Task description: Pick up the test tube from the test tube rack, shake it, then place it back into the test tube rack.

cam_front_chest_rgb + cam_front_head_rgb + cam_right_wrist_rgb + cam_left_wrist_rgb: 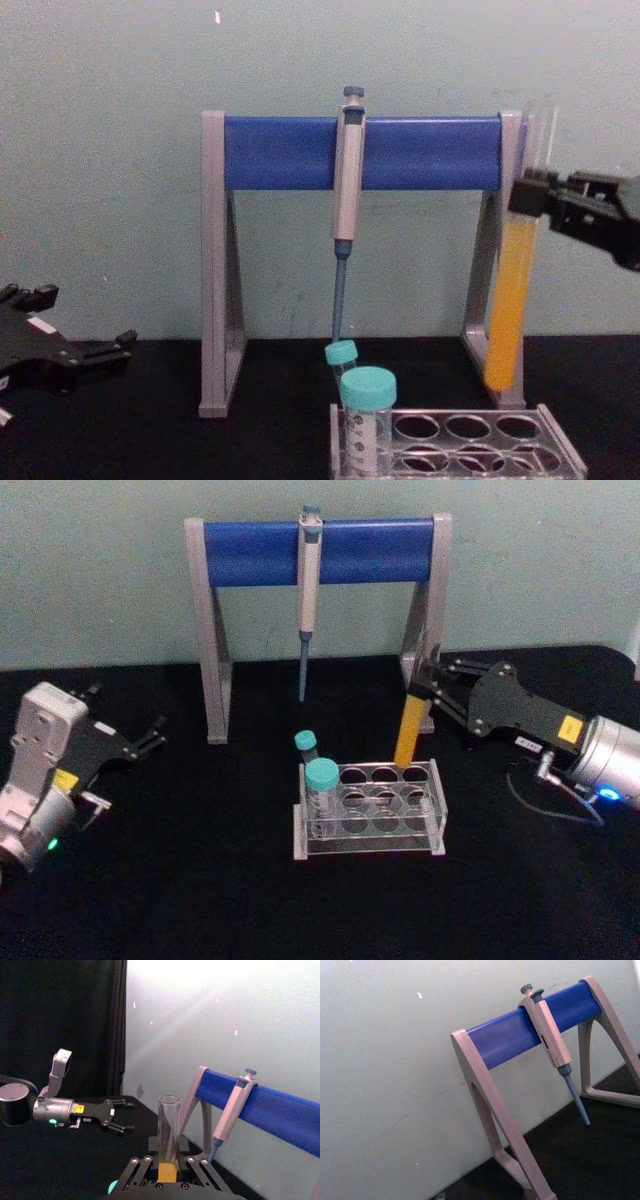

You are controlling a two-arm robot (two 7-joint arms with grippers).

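Orange-yellow liquid fills the test tube (508,300) almost up to the grip, and the rim has no cap. The right gripper (528,195) is clamped on its upper part. The tube hangs upright at right of the chest view, its bottom just above the test tube rack (365,850). The left gripper (150,738) sits idle with its fingers apart, at left of the head view.

Risks:
- Hard shaking could slop liquid over the open rim.
- The glass hangs near the right leg of the pipette stand (250,555), so a wide swing may strike it.
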